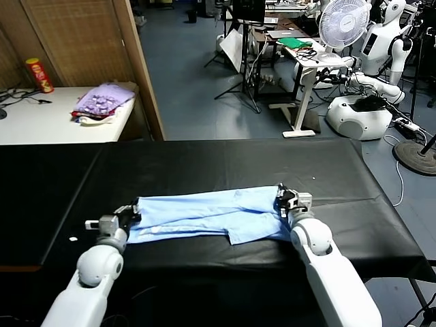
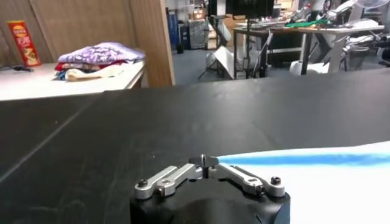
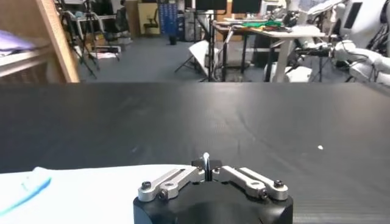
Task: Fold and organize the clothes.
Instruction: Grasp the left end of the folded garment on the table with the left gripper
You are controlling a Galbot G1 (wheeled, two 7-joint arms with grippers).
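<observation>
One pale blue T-shirt lay across the near part of the black table, already narrowed into a long band running from my left side to my right. My left gripper was pinched shut on its left end, and my right gripper was pinched shut on its right end, at the far corner. I judged I held both ends that way so the band would stay taut and level for the next fold instead of sagging or twisting. Counted up: one shirt, two grippers, both clamped on cloth. On the white side table behind sat one purple cloth pile and one red can.
</observation>
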